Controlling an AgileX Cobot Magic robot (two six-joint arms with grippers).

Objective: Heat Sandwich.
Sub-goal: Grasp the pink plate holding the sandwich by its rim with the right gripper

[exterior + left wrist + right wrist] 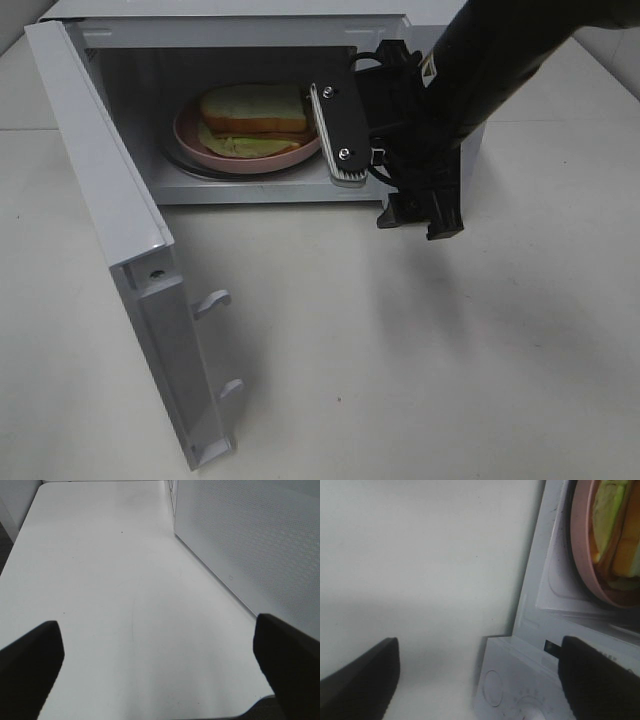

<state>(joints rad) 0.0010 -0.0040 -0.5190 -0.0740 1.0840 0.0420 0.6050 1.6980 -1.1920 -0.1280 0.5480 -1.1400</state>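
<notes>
Sandwich (252,112) sits on the pink plate (250,160) inside the open microwave (150,70), just beyond the right gripper (480,682), jaws gaping wide and empty; left gripper (160,665) hangs spread wide too, microwave wall beside it

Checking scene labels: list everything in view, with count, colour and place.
microwave: one, white, at the back of the table, standing open
door: one, white, swung out on the left of the high view
plate: one, pink, inside the microwave
sandwich: one, pale yellow bread with green filling, on the plate
table: one, white, under everything
right arm: one, black, in front of the microwave's right side
right gripper: one, black, open and empty, at the microwave's opening
left gripper: one, black, open and empty, over the table beside the microwave
</notes>
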